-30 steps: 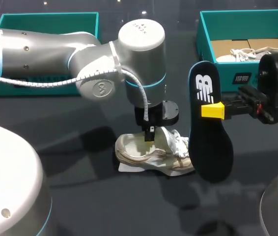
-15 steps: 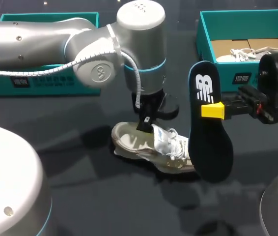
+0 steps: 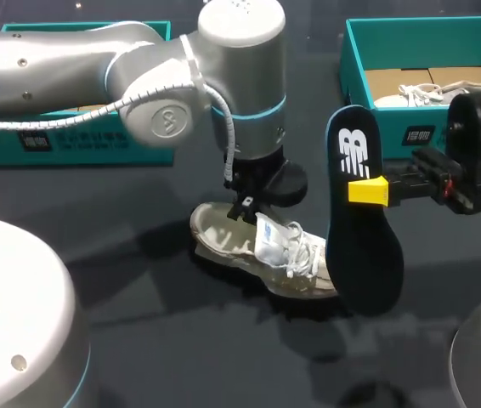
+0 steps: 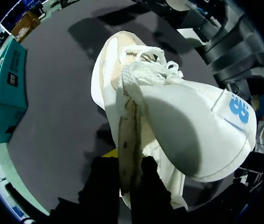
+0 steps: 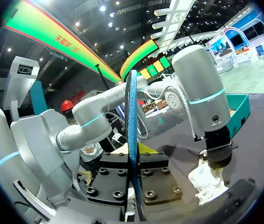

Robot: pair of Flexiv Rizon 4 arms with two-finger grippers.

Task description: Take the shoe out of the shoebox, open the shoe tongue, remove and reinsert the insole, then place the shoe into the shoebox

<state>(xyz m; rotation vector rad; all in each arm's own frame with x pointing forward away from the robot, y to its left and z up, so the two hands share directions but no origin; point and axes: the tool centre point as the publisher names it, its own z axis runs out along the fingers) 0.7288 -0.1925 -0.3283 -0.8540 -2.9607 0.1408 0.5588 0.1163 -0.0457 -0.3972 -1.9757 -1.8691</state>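
From above, the shoe [image 3: 266, 255] hung over the table [image 3: 138, 323], heel at ten o'clock, toe at four. The box [image 3: 359, 59] at one o'clock held a second shoe [image 3: 444, 89].

Left wrist: the left gripper [image 4: 125, 172] pinched the shoe's side wall.

Right wrist: the right gripper [image 5: 134, 156] squeezed the insole [image 5: 132, 107], which stood up edge-on.

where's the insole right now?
Head view: the insole is held upright in the right claw, right of centre, just beside the toe end of the shoe and in front of the right shoebox.
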